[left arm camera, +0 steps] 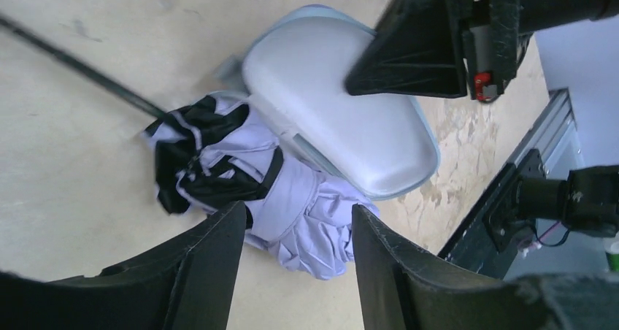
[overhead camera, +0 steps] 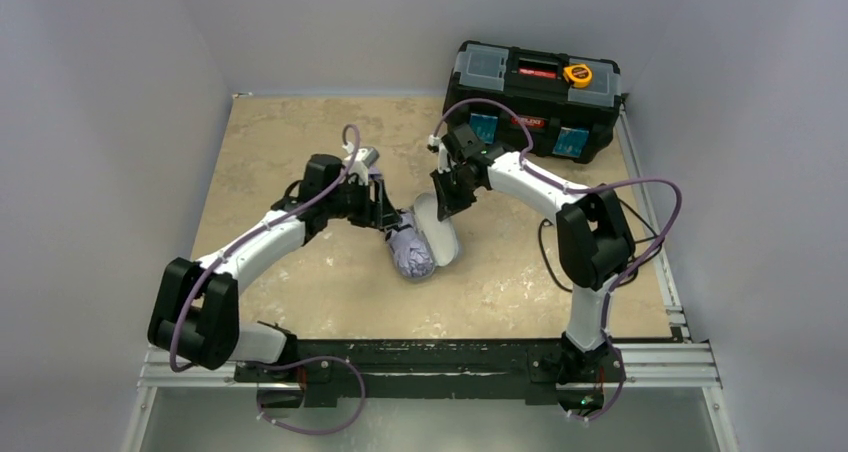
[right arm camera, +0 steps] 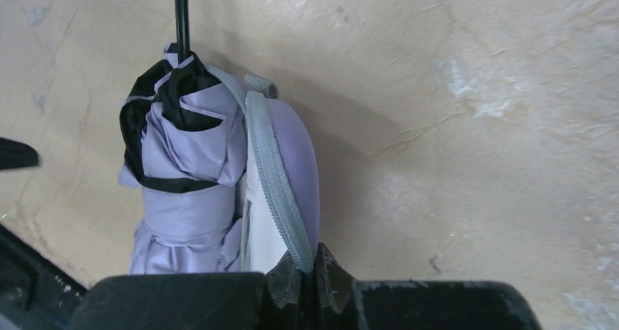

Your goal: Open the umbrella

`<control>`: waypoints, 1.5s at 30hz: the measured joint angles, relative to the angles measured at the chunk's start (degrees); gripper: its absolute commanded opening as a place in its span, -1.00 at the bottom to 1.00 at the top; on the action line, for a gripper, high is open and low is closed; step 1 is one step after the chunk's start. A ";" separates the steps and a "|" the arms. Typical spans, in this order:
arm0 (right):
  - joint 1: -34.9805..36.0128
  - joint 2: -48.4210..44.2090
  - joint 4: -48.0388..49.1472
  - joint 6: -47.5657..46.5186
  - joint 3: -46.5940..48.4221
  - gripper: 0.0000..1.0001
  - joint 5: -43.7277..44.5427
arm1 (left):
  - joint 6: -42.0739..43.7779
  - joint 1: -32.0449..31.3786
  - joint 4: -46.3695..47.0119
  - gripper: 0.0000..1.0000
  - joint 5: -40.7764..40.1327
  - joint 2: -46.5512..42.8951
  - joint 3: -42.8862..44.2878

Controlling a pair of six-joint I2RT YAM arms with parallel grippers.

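Directly before the left end effector (left arm camera: 298,209) lies the umbrella (left arm camera: 241,162).

Soft, even light is coming from overhead in the top view, leaving only faint shadows under the arms on the table (overhead camera: 270,152). In the right wrist view the case (right arm camera: 295,155) is throwing a broad, soft shadow to its right — the right gripper's fingers (right arm camera: 288,282) are sitting dark and out of focus. In the left wrist view the case's shell is catching a mild sheen, while the left gripper's fingers (left arm camera: 212,271) are showing as near-black shapes.
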 measured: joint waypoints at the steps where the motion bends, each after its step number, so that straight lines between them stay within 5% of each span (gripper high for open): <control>1: -0.17 0.11 0.04 -0.04 -0.17 -1.00 -1.03 | -0.04 -1.70 -0.55 0.11 -0.85 0.20 0.42; 10: -1.88 0.04 5.40 2.95 -7.26 -1.00 -7.50 | -3.58 -10.47 -11.96 0.27 -8.98 5.20 7.50; 15: -2.01 0.04 7.52 3.43 -7.26 -1.00 -9.81 | 7.23 -11.58 -14.86 0.40 -11.39 4.11 8.20; 20: -2.03 0.09 7.19 -1.49 -6.95 -1.00 -12.52 | 39.87 -11.74 -17.86 0.39 -3.65 -5.22 6.99; 24: -2.01 2.75 2.51 -10.29 -1.95 -1.00 -15.69 | 70.27 -11.80 -29.70 0.38 4.04 -8.11 9.46; 31: -1.95 12.61 -7.85 -25.73 10.62 -1.00 -19.91 | 101.00 -12.63 -42.10 0.22 9.73 -3.34 10.10; 45: -1.97 16.04 -17.55 -34.25 17.09 -1.00 -23.61 | 106.01 -16.83 -37.11 0.18 5.84 10.10 14.86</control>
